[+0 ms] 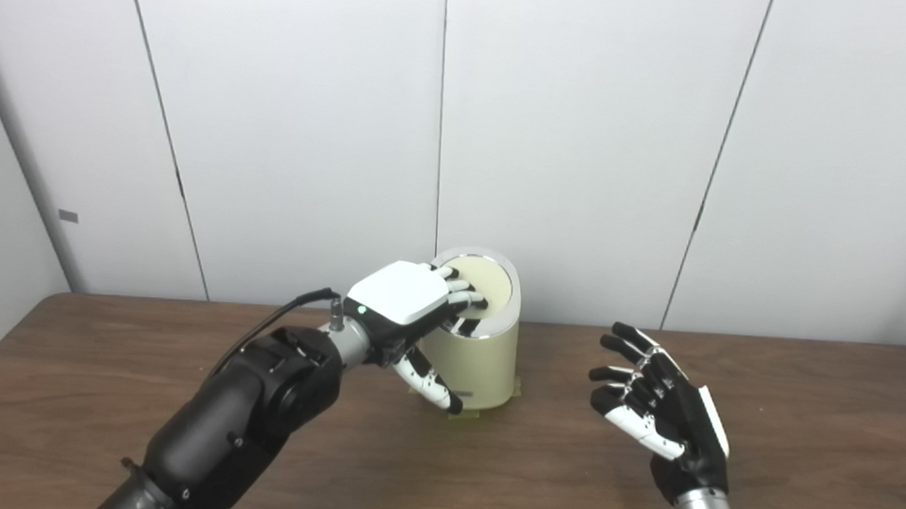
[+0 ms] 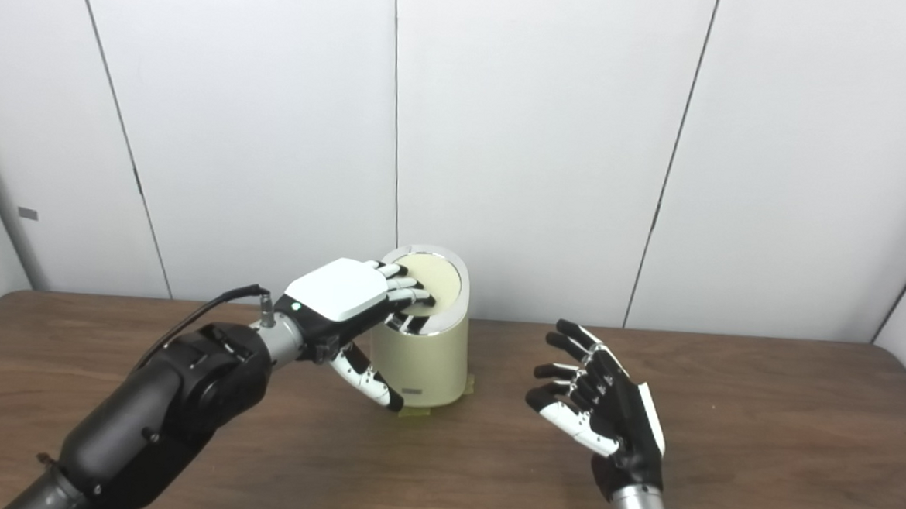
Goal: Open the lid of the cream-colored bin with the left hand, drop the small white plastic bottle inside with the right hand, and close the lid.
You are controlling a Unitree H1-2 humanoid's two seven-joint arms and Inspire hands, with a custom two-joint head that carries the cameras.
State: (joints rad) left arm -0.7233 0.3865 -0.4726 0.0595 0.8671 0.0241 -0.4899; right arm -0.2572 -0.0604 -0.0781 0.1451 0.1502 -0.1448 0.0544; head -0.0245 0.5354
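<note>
One cream-colored bin (image 1: 472, 356) stands upright on the wooden table (image 1: 105, 391), toward its far edge near the white panelled wall (image 1: 583, 137), with separate pieces of yellowish tape at its base. Its round lid (image 1: 490, 286), ringed with a shiny metal rim, lies flat and shut on top. Laid across the near left part of that lid is the left hand (image 1: 408, 299), palm down, its fingers (image 1: 466, 295) resting flat on the lid and its thumb reaching down along the bin's front; it grasps nothing. Well apart to the right, the right hand (image 2: 600, 406) hovers over the table with its fingers spread and empty. No white bottle shows in either view.
</note>
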